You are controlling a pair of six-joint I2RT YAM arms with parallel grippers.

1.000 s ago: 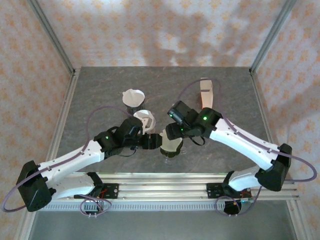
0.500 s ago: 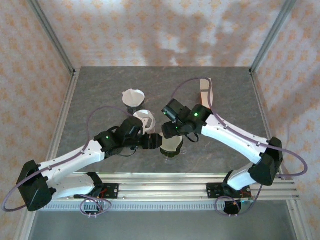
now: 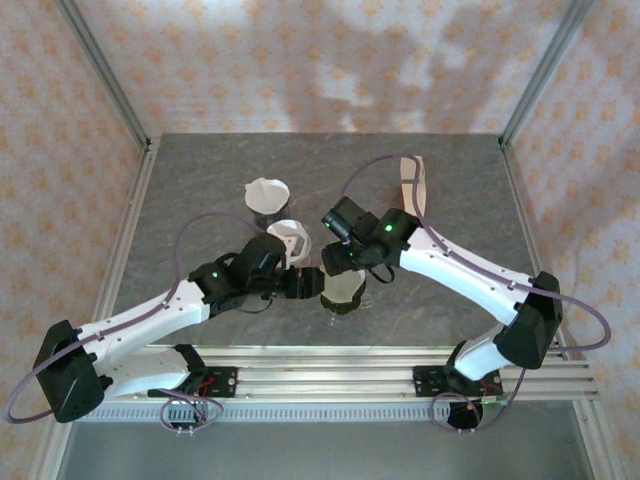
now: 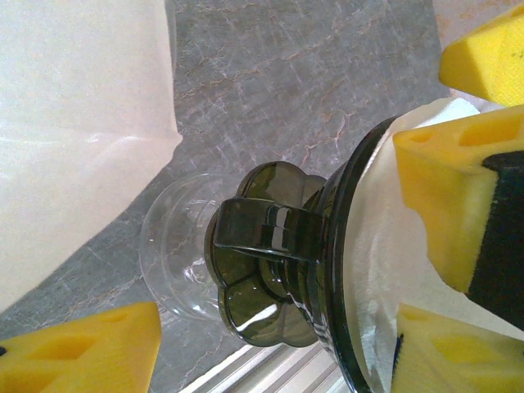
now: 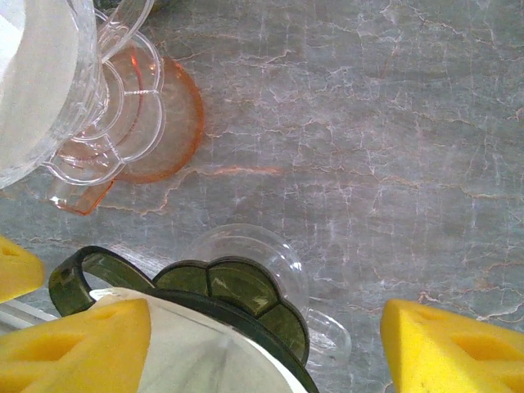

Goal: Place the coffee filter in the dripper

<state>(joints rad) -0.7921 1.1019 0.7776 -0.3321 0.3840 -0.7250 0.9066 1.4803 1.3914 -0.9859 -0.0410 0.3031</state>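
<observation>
Although the thin white paper coffee filter [image 4: 383, 246] lies inside the dark green translucent plastic dripper [image 4: 270, 270], it reads as light, limp and crease-prone: pinch the upper edge gently. Jaws of right pincer [image 5: 266, 315] apart, one pad on the paper; left pincer [image 3: 308, 284] apart, flanking the dripper's rim. Grey marbled tabletop [image 5: 368, 123] beneath.

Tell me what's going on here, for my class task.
Two robot arms meet at the dark green see-through cone dripper near the table's front edge. A white paper coffee filter sits inside it. The right pincer is open, one yellow foam finger on the filter inside the rim, the other outside. The left pincer is open too, straddling the dripper's rim, not gripping it.
</observation>
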